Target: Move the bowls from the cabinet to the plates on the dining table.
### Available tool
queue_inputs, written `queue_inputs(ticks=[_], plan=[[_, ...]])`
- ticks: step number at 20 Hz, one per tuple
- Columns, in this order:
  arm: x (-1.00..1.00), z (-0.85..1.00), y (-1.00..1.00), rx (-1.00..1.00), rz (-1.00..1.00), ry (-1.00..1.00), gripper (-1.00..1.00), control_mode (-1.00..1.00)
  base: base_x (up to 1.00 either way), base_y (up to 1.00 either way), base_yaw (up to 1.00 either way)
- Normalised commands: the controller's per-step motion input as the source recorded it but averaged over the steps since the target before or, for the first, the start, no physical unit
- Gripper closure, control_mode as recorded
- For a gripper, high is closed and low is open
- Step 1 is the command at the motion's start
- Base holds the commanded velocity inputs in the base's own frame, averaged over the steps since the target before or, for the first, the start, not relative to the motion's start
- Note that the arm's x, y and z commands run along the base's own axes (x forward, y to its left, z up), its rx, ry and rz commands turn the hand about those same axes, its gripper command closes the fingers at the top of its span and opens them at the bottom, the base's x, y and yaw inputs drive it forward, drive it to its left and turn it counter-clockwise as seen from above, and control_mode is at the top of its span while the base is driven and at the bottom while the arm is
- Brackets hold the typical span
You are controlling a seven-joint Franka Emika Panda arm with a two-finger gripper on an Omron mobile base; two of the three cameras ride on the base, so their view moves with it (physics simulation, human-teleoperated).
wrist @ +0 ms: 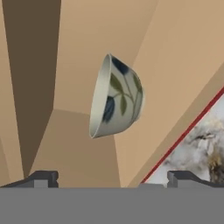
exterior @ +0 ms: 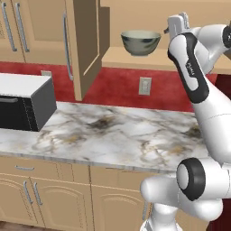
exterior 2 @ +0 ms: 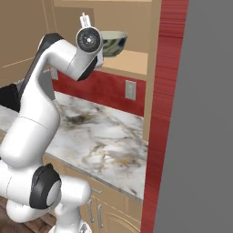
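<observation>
Left to right in the left base view: microwave point(exterior: 25, 101) on the marble surface point(exterior: 113, 133), open cabinet door point(exterior: 83, 45), then the grey-green bowl point(exterior: 140, 42) upright on the cabinet shelf point(exterior: 131, 61), around the middle of its depth, with your hand point(exterior: 179, 21) just right of it at about rim height.

Risks from here:
- The hand view is rolled, so the bowl point(wrist: 116, 97) reads on its side. Your approach could drift off the rim, because screen directions are not the room's.
- A finger could nudge the bowl wall before closing. It sits free on a smooth shelf, so expect it to slide back or toward the lip.
- The open door hangs left of the bowl; a wide swing out could clip it.

Hand: fingers point(wrist: 41, 178) spread fully apart, empty, touching nothing. The bowl lies ahead between the two tips, clearly apart from both.
</observation>
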Motion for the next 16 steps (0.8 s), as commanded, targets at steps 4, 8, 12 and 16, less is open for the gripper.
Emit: queue_inputs(ticks=[4,8,12,16], plan=[[0.37,0.0,-0.09,0.0,0.0,0.02,-1.0,-1.0,0.0,0.0,0.0],[0.37,0.0,-0.1,0.01,0.01,0.04,-1.0,-1.0,0.0,0.0,0.0],[0.37,0.0,-0.08,0.0,0.01,0.03,-1.0,-1.0,0.0,0.0,0.0],[0.31,-0.02,-0.03,0.0,0.0,0.0,-1.0,-1.0,0.0,0.0,0.0]])
